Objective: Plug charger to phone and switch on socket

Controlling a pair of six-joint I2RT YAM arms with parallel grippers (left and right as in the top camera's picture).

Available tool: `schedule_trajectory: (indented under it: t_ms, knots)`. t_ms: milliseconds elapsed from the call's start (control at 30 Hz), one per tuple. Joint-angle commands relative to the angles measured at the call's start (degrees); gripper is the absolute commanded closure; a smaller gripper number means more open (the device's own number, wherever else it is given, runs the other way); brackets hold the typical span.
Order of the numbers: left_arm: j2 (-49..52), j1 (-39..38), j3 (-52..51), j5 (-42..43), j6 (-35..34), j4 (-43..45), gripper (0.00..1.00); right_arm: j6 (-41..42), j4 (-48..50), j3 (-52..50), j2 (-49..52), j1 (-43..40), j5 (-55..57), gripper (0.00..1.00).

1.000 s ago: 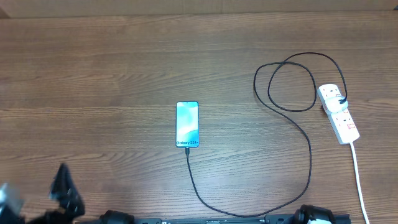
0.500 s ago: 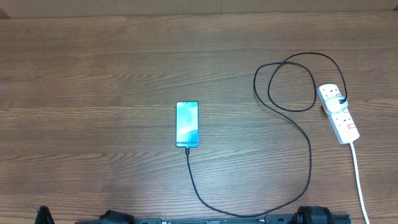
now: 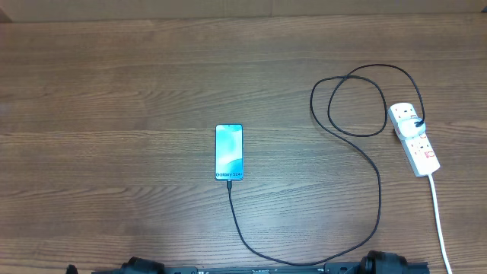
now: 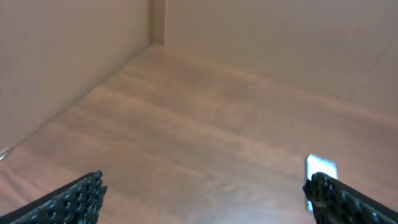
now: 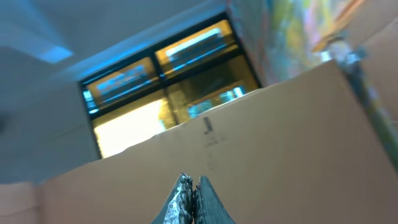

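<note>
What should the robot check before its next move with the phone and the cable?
1. Phone lying flat, screen up: ok.
2. Charger tip meets the phone's bottom edge: ok; pushed fully in: cannot tell.
3. Charger's other end reaches the socket: ok.
4. Socket switched on: cannot tell, too small to see.
5. Left pincer open and empty: ok.
6. Right pincer ready to grasp: not ok, it is shut and its camera shows no table.
</note>
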Motion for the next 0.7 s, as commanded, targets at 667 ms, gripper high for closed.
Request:
schedule_trajectory:
  t_ms: [667]
  knots:
    - [-0.8,-0.4,-0.2,-0.8,-0.2,-1.4,0.0,-9.2,-4.2,-0.4,-16.5,11.7,-4.2,0.96]
